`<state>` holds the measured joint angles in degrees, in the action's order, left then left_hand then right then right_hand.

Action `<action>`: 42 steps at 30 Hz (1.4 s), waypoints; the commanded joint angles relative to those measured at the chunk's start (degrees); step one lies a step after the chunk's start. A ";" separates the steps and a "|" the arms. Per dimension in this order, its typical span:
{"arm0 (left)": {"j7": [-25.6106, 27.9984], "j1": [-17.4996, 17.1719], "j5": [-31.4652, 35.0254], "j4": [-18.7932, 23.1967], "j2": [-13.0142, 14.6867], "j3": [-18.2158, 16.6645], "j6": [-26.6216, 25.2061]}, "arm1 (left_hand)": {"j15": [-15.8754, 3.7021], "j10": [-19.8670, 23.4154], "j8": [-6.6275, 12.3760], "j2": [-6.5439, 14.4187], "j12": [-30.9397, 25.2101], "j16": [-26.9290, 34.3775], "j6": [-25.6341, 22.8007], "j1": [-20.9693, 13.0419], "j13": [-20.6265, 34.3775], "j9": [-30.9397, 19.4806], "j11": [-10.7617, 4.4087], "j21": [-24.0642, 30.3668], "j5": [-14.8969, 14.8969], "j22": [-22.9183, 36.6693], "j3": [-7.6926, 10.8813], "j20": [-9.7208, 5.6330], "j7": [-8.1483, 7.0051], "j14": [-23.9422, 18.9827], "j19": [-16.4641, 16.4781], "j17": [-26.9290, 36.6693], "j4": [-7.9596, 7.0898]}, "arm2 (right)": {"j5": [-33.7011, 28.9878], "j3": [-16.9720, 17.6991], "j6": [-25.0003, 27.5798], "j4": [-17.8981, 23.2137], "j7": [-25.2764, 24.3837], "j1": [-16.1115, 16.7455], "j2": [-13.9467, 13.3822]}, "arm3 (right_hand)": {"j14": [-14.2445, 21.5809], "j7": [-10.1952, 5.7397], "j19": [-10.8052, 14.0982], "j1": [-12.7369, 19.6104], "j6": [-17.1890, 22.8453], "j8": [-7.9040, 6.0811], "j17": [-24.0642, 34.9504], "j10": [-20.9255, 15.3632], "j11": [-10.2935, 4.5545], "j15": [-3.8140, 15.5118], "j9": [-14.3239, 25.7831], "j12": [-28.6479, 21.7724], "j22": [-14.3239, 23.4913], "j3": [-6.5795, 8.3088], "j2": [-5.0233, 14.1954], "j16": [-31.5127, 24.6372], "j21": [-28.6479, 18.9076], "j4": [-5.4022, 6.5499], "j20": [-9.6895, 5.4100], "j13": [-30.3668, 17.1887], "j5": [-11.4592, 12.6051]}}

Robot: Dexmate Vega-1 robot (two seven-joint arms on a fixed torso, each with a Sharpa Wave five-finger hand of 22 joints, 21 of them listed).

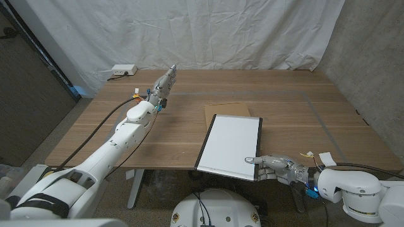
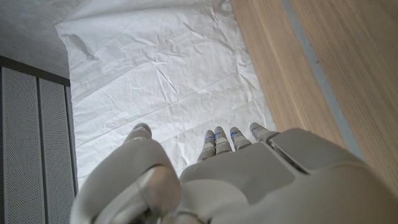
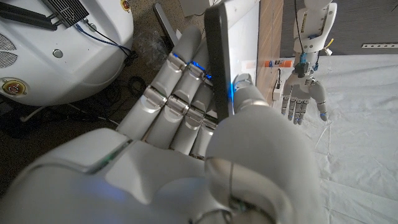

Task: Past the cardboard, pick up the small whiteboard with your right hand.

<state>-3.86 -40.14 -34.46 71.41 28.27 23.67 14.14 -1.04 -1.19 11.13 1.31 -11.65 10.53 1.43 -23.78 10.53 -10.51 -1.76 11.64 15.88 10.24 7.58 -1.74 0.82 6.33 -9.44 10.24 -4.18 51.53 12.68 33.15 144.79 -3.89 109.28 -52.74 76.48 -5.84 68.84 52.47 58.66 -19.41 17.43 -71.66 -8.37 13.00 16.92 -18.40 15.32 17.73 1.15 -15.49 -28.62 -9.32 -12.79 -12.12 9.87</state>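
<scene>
Grasp looks made, lift already begun. The small rectangular whiteboard w/ black frame [image 1: 230,146] has its near end raised above the brown wooden surface [image 1: 303,120], at or just over the surface's near edge, its far end overlapping the flat brown cardboard sheet [image 1: 226,109].

Right hand [image 1: 273,168] is at the board's near right corner. In the right wrist view the right hand [image 3: 205,124] has fingers [image 3: 171,93] under the board [image 3: 219,56] and thumb on top, so the edge is pinched between them: holding the whiteboard. From the head view the board seems to be raised off the surface at its near end; can't tell if the far end is raised at all.

Left hand [image 1: 165,81] hangs above the far left of the surface, well apart from the board, fingers straight and apart, holding nothing; the left wrist view shows the same for the left hand [image 2: 224,180].

Left to do, by my read: raise the board clear of surface and cardboard. Pinch sits at one corner, so board may tilt or swing on lift.
</scene>
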 commanded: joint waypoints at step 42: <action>1.61 -1.93 0.05 3.33 1.09 -0.50 -0.72 | 0.28 -0.30 0.14 0.82 0.06 0.16 0.30 -0.19 0.22 -0.20 -0.15 -0.08 -0.08 0.22 -0.70 -2.57 0.19 0.51 -0.80 0.20 0.12 | 2.25 7.71 -0.07 1.27 8.79 -0.33 4.28 | 0.51 -0.93 -0.18 5.74 1.80 -0.26 1.01 -0.37 0.24 0.02 0.94 -0.30 0.56 0.41 4.79 -0.74 -1.57 0.43 0.02 -0.67 0.16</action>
<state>-2.74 -41.28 -34.25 73.93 29.01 23.45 13.61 -1.05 -1.19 11.14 1.53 -11.65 10.53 1.43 -24.00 10.53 -10.52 -1.76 11.64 15.89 10.24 7.12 -1.74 0.82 6.33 -9.44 10.24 -4.18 52.59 18.95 31.75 145.66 3.39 110.19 -48.96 76.46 -5.52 68.84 52.71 58.96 -19.35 18.23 -71.73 -8.28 12.99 17.67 -18.40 15.58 17.94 0.92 -15.91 -29.73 -9.05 -12.78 -12.75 9.76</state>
